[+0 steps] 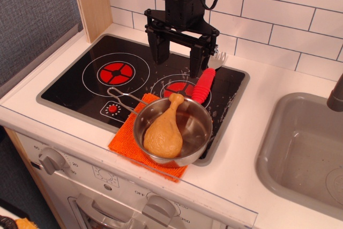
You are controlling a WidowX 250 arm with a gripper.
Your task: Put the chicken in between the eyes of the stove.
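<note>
On my left is the big eye [116, 72]; the small eye [179, 87] lies further right, half behind the pot [199, 132], and the bare black stove [80, 81] between them is my target. My gripper [178, 59] hangs above the small eye, jaws apart and empty. The chicken [163, 130] lies in the pot at the front, fat end toward me, bone knob pointing up and back, on the orange cloth [122, 142]. I judge I should come forward and down, clear the pot's rim, and pinch the narrow shank. The fork [206, 81] lies just beside the small eye; I would keep off it.
</note>
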